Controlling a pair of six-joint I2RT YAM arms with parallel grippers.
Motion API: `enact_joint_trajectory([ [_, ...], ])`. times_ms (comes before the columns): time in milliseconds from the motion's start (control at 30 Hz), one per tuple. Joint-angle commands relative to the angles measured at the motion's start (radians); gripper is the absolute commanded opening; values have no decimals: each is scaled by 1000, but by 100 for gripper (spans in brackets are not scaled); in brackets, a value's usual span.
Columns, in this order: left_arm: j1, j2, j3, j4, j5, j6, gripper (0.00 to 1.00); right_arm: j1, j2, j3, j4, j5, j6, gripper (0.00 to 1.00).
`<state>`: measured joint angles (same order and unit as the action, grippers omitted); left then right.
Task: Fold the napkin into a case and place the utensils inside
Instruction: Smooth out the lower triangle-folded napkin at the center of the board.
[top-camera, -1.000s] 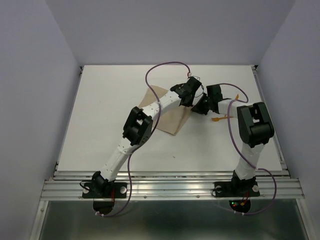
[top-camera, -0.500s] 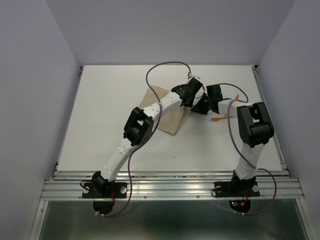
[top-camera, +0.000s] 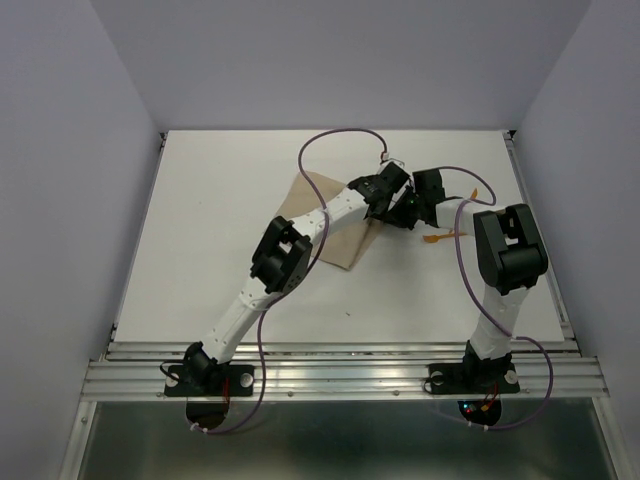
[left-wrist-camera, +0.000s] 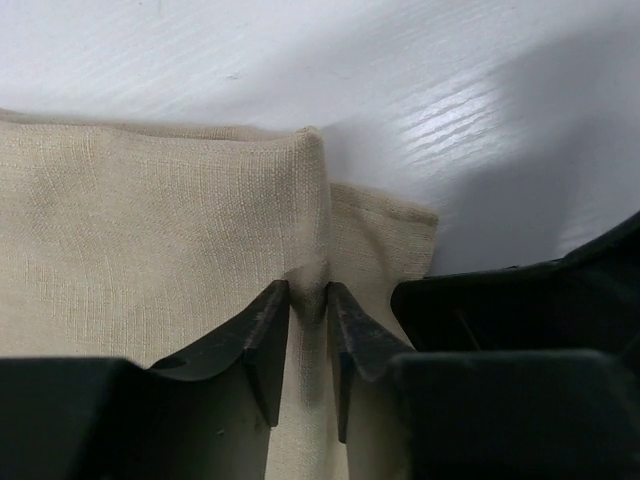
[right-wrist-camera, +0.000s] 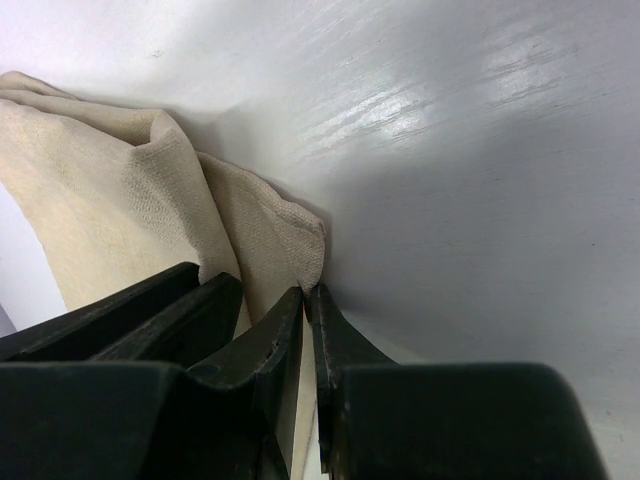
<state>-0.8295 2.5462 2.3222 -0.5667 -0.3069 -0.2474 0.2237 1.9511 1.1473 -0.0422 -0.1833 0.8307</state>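
Observation:
The tan napkin (top-camera: 338, 243) lies partly folded at mid-table, under my left arm. My left gripper (top-camera: 392, 208) is at its right corner. In the left wrist view its jaws (left-wrist-camera: 308, 300) stand a little apart on the napkin (left-wrist-camera: 150, 230), astride a small raised ridge of cloth. My right gripper (top-camera: 408, 214) is right beside it. It is shut (right-wrist-camera: 308, 292) on the corner of a lower napkin layer (right-wrist-camera: 270, 240). Two orange utensils (top-camera: 443, 237) (top-camera: 474, 192) lie on the table to the right of both grippers. No finished case shows.
Purple cables (top-camera: 340, 135) loop over the back of the table and along the right arm (top-camera: 508, 250). The right gripper's black body (left-wrist-camera: 520, 310) fills the left wrist view's right side. White table (top-camera: 220, 200) reaches left and to the front.
My left gripper's jaws have come apart, and the gripper has shifted slightly down. The right gripper has kept its grip and place.

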Motion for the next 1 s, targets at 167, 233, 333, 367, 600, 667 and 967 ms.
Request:
enact_joint_trajectory([
  [167, -7, 2, 20, 1, -49, 19, 30, 6, 25, -9, -19, 13, -18, 15],
  [233, -7, 0, 19, 1, -54, 17, 21, 6, 25, -9, -19, 13, -18, 15],
  [333, -7, -7, 17, 1, -57, 16, 2, 6, 26, -8, -19, 13, -22, 15],
  [367, -7, -9, 17, -1, -60, 17, 0, 6, 26, -6, -19, 13, -22, 15],
  [600, -5, -49, -14, -1, -18, 17, 0, 6, 29, -1, -16, 11, -27, 14],
  [667, -3, -61, -24, -1, 11, 13, 0, 6, 31, 0, -13, 8, -25, 14],
  [967, 7, -81, -47, -7, 98, -35, 0, 6, 48, 26, -7, 7, -30, 14],
])
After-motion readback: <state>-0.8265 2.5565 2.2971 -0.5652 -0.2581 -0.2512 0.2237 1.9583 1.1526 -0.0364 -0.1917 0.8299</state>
